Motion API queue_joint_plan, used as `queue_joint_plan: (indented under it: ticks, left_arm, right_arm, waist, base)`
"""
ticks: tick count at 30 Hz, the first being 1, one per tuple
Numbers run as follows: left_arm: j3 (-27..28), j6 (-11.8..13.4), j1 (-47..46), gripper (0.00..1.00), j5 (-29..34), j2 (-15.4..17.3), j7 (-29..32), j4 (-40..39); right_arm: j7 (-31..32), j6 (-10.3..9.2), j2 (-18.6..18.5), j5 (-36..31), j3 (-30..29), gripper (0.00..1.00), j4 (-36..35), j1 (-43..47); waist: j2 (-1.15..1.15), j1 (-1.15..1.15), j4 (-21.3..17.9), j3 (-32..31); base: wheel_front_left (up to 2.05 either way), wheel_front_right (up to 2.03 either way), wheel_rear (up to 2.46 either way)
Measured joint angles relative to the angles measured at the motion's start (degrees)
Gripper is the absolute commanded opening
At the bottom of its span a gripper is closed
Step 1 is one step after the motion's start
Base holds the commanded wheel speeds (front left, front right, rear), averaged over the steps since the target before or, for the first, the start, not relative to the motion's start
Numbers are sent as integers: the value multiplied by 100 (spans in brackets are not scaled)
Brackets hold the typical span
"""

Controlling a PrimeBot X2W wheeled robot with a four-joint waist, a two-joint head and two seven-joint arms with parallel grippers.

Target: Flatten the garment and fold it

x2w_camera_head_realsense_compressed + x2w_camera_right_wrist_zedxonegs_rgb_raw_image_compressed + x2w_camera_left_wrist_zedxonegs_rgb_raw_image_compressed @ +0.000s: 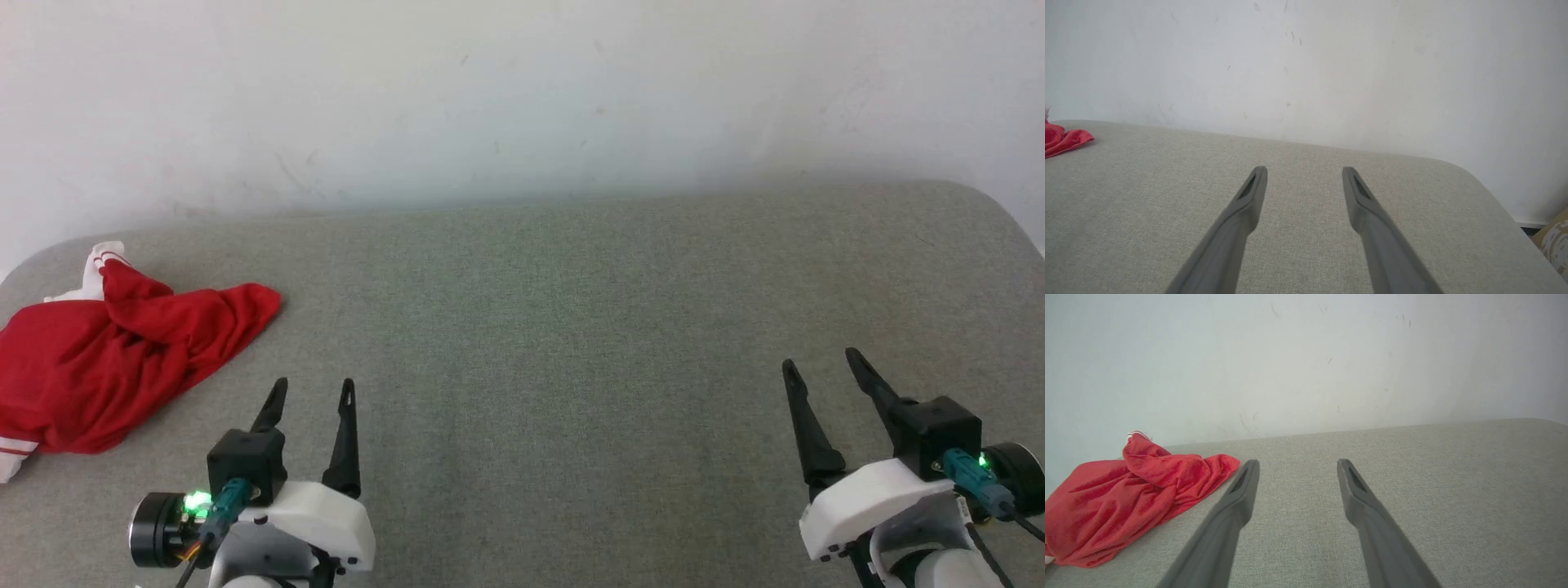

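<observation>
The red garment (106,363) lies crumpled at the far left of the grey fabric surface (555,327), with white sleeve parts showing at its back and lower left edge. In the left wrist view the garment (1126,502) bunches to the left of my fingers. My left gripper (314,388) (1296,463) hovers open just right of the garment, holding nothing. My right gripper (820,359) (1304,169) stands open far off at the lower right, over bare fabric. A small red corner of the garment (1063,141) shows at the left edge of the right wrist view.
A white wall (522,98) rises directly behind the surface. The surface rounds off at its far right corner (1474,179), where a cardboard-coloured object (1555,241) sits on the floor. Bare fabric stretches between the two grippers.
</observation>
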Motion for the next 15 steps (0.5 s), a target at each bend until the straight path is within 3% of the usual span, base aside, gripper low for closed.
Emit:
queue_joint_plan:
  ticks: [15]
  left_arm:
    - [47,2,5,100,-164,0,-165,-90]
  right_arm:
    - [-185,0,0,93,-163,100,98,1]
  waist:
    - [0,0,29,19]
  base:
    - [0,0,0]
